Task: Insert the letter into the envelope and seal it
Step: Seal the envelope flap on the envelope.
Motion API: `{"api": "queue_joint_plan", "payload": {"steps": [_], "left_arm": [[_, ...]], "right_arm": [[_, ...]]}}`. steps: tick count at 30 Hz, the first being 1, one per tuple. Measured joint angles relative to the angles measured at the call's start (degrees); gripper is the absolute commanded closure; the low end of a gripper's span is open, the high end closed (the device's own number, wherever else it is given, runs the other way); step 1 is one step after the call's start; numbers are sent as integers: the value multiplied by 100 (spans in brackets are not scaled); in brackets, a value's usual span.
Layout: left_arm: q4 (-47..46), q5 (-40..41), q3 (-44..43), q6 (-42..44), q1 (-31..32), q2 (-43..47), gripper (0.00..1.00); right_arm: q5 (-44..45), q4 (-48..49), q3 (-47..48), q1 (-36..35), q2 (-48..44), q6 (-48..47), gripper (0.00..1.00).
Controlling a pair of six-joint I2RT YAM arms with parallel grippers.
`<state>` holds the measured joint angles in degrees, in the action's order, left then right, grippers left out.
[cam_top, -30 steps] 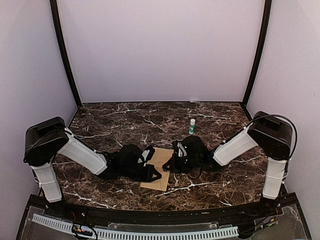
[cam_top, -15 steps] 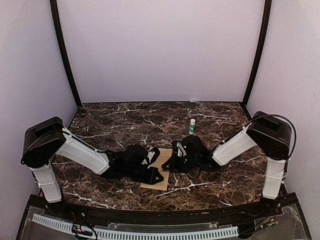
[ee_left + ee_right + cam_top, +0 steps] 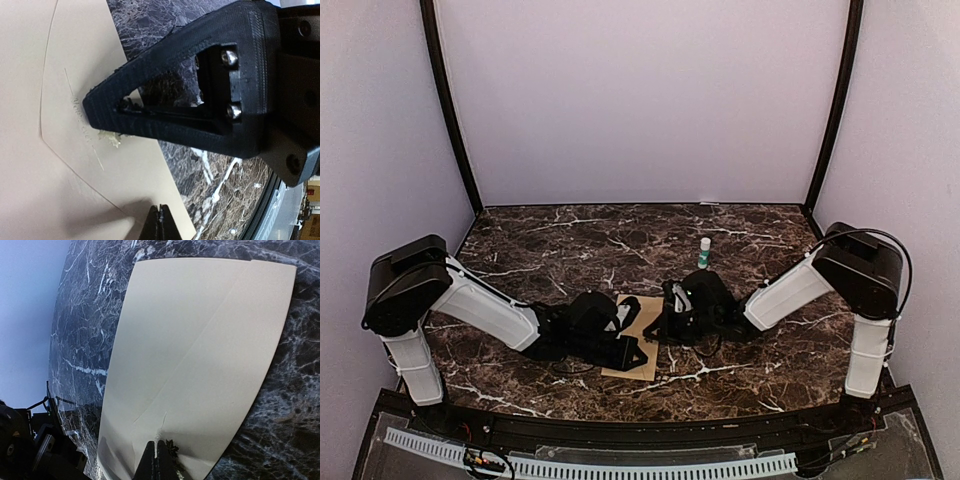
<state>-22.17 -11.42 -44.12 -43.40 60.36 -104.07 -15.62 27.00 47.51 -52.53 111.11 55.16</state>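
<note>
Left gripper (image 3: 638, 350) has barely moved since a second ago; right gripper (image 3: 157, 456) sits about where it was.

Count on the marble table (image 3: 570, 240): one envelope, one small green-and-white bottle (image 3: 704, 252), two arms.

Envelope: kraft brown, lying flat near the middle of the near half of the table. Its pointed flap is folded down onto the body, and the flap's edge lines show in both wrist views.

Left fingers: pinched together with nothing between them, tips down on the paper, coming in from 9 o'clock.

Right fingers: also closed tight on nothing, tip resting on the flap, coming in from 3 o'clock. A whitish crumbly fleck (image 3: 111, 138) sits on the paper just beside that tip.

Bottle: upright, at 1 o'clock from the envelope, apart from it.
</note>
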Motion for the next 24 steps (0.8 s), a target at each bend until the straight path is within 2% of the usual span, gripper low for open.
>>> {"api": "queue_joint_plan", "payload": {"steps": [15, 24], "left_arm": [[-190, 160, 111, -317, 28, -11, 100], [-251, 160, 149, -337, 31, -11, 100]], "right_arm": [[-393, 170, -354, -413, -173, -48, 100], [-385, 170, -350, -411, -166, 28, 100]]}}
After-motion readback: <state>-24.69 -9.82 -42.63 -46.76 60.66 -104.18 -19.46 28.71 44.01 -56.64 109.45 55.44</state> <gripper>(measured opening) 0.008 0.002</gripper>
